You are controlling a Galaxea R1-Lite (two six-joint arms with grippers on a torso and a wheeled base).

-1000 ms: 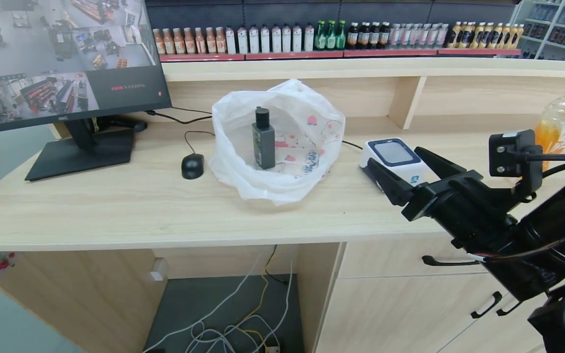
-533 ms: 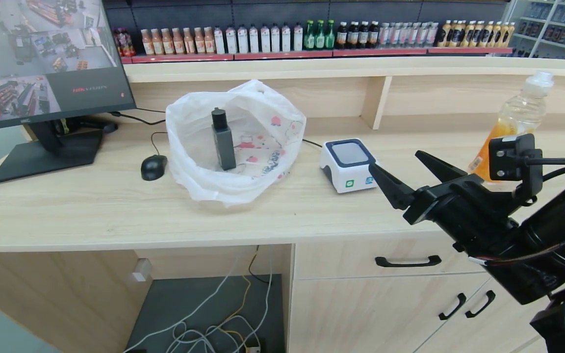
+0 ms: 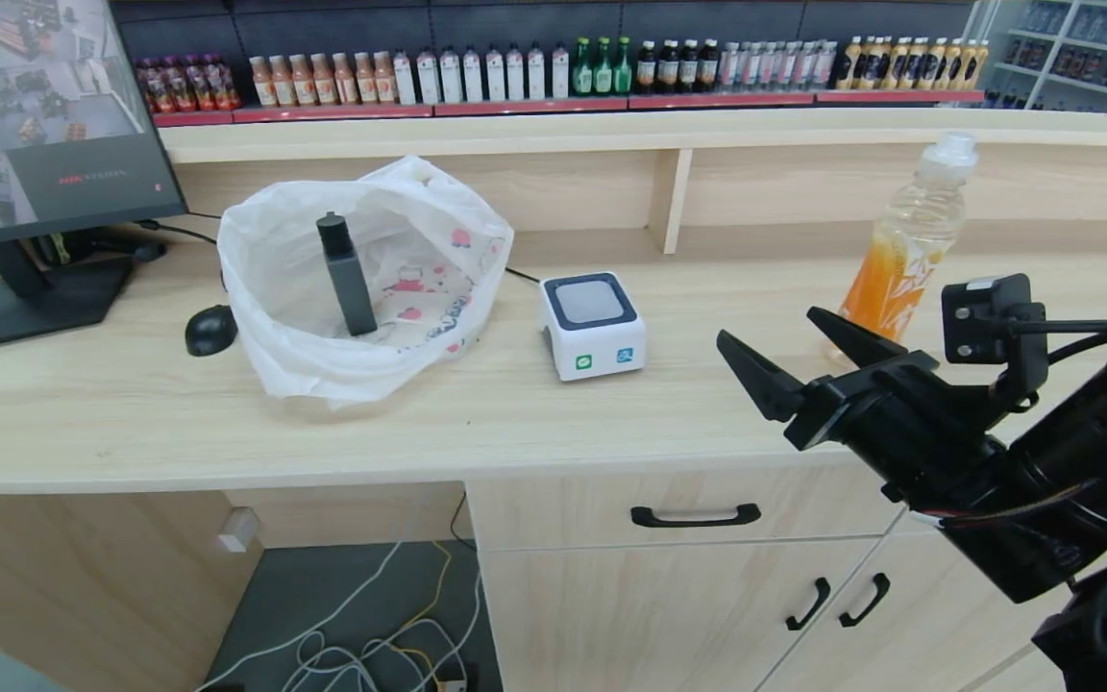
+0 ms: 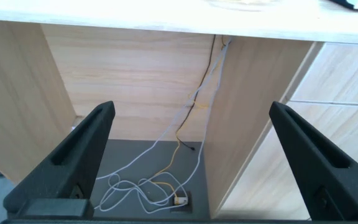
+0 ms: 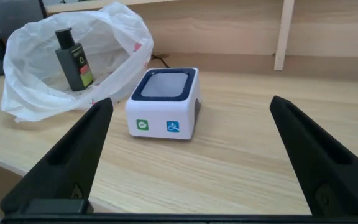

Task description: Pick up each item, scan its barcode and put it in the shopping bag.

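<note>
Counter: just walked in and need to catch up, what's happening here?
The right tool hangs open and empty near the orange bottle, which stands on the counter, not yet bagged. A dark bottle already stands in the bag, beside the scanner. The left tool, open, is just off the counter's near edge.

Before me lies a light wooden tabletop (image 3: 611,423). At its left end stands a black flat-screen monitor (image 3: 35,115) showing camera pictures, and a black computer mouse (image 3: 210,330) lies near its stand. A raised wooden ledge (image 3: 515,135) runs along the back, with an upright wooden divider (image 3: 667,200) under it. Behind, a long red-edged shelf (image 3: 553,104) bears a row of bottles. Below the tabletop are pale drawer fronts with black handles (image 3: 695,517), and loose white and yellow cables (image 3: 352,654) lie on the dark floor.
</note>
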